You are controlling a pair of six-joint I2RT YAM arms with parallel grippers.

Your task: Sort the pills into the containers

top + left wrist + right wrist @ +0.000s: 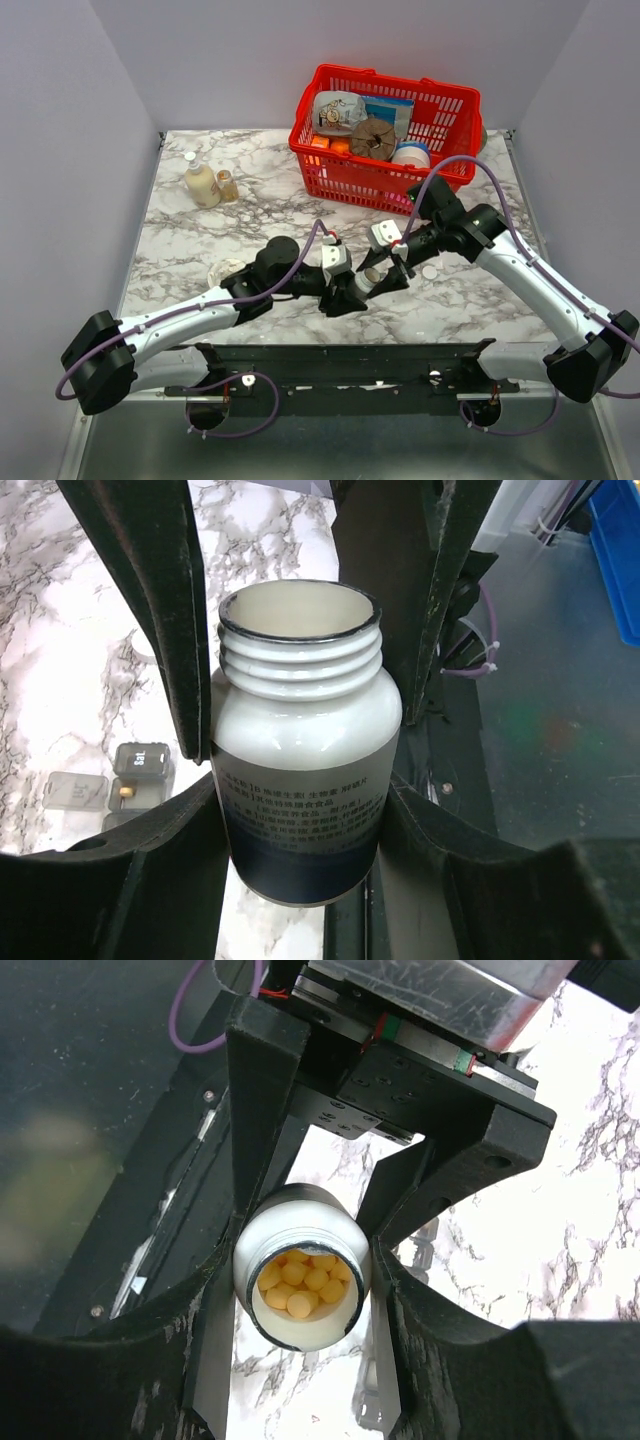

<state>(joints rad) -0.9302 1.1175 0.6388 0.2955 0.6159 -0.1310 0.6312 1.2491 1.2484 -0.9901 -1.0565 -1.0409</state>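
Observation:
A white pill bottle (372, 279) with its cap off hangs between both grippers above the table's middle. My left gripper (356, 291) grips its dark-labelled base (305, 830). My right gripper (393, 270) closes round its shoulder, with its fingers (175, 660) beside the neck. Several yellow pills (303, 1282) lie inside the open mouth, which faces the right wrist camera. The containers (138, 772), a dark grey strip of small compartments, lie on the marble below the bottle. Only a few cells show, and one holds a yellow pill. The strip is hidden in the top view.
A red plastic basket (440, 110) of goods stands at the back right. Two small bottles (207, 184) stand at the back left. A round clear dish (225, 270) lies by the left arm. A white cap (430, 271) lies under the right arm.

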